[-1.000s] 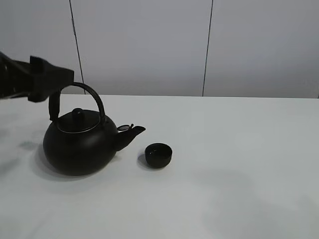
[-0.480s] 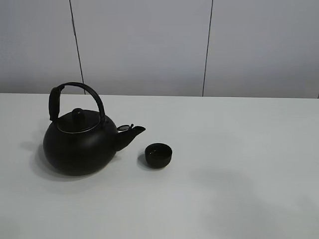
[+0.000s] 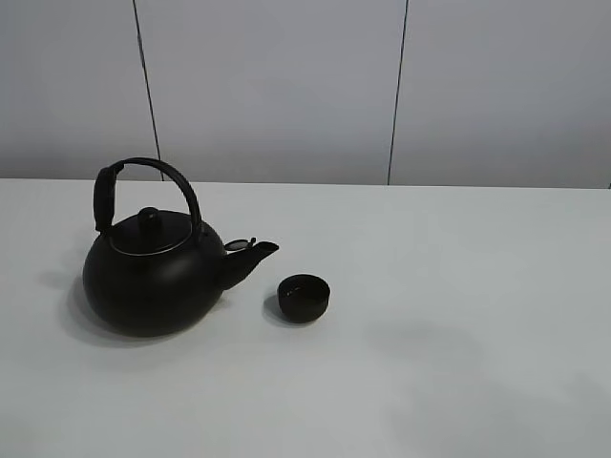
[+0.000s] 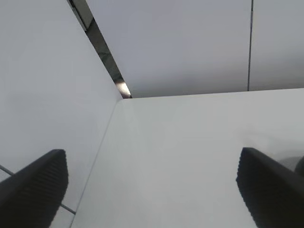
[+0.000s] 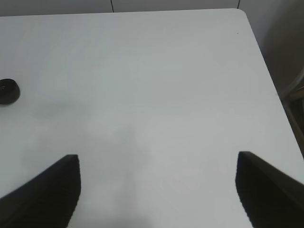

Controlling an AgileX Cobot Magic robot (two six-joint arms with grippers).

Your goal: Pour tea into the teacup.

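Two black objects sit on a white table (image 3: 458, 315) in the high exterior view, both left of centre. Furthest left is a large round black kettle (image 3: 153, 277), upright, with its lid closed and a small knob (image 3: 149, 218) on top. Its arched handle (image 3: 153, 181) stands up over the lid. Its short spout (image 3: 250, 256) points right, toward the cup.

Just to the right of the spout, close to it but not touching, sits the teacup (image 3: 305, 297). It is a small, round, matte-black cup with no handle, standing upright with its open mouth facing up. Being round, it has no long axis and no facing direction. What is inside cannot be made out.

Neither arm appears in the high view. In the left wrist view, the left gripper (image 4: 154, 190) has its two dark, ribbed fingers (image 4: 35, 185) spread wide apart with nothing between them, over bare table near the table's corner where two wall panels meet. In the right wrist view, the right gripper (image 5: 156, 190) likewise has its dark fingers (image 5: 45, 192) set wide apart and empty, held above bare table. The teacup (image 5: 8, 90) shows small at that view's edge, well away from the fingers.

No brand, label or writing can be read on anything.
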